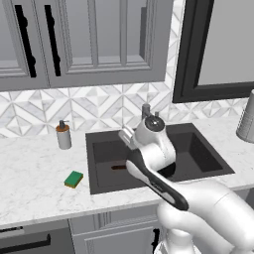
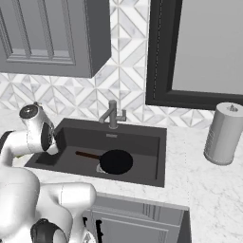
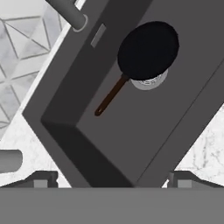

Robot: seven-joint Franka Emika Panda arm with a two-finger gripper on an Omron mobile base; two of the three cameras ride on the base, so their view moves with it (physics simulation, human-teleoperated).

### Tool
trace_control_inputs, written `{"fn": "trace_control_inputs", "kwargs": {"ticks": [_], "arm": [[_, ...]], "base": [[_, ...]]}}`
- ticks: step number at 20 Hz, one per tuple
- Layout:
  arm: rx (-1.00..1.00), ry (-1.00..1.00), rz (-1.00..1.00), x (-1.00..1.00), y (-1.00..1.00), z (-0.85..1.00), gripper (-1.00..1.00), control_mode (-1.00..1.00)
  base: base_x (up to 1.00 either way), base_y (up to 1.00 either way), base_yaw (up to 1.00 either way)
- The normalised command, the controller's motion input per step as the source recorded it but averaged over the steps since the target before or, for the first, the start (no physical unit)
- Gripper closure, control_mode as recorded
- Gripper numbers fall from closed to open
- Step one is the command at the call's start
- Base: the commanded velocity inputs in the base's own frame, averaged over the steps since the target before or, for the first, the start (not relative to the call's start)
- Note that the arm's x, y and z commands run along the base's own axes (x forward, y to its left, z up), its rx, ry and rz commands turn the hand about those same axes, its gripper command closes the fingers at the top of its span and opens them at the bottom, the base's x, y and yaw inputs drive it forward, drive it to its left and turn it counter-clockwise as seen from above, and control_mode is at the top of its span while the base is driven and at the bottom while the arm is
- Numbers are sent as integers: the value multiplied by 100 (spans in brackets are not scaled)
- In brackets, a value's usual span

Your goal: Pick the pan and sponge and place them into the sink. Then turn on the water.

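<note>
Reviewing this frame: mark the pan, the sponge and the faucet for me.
pan [image 2: 116,161]: right base view, middle of its black dish.
sponge [image 1: 74,178]: left base view, its green top.
faucet [image 2: 113,116]: right base view, its upright stem.

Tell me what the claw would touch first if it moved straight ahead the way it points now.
Probably the bare floor of the sink, near the handle of the pan; the exact spot is hard to judge.

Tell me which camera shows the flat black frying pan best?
The hand view: the flat black frying pan lies unobstructed over the drain. The right base view shows it smaller; in the left base view the arm hides much of it.
</note>
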Motion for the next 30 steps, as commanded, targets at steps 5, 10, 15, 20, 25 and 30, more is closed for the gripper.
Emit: {"fn": "trace_control_inputs", "kwargs": {"ticks": [5,10,15,20,25,30], "arm": [[-5,0,23,-60,32,-10,-100,-100],[-2,1,40,-9,38,-3,-100,-100],[-7,6,24,1,53,0,-100,-100],[-11,11,1,21,63,0,-100,-100],[-18,25,0,38,58,-2,-100,-100],[-14,26,0,44,42,-6,-100,-100]], "base": [[0,0,0],[0,0,0],[0,0,0],[0,0,0],[0,0,0],[0,0,0]]}}
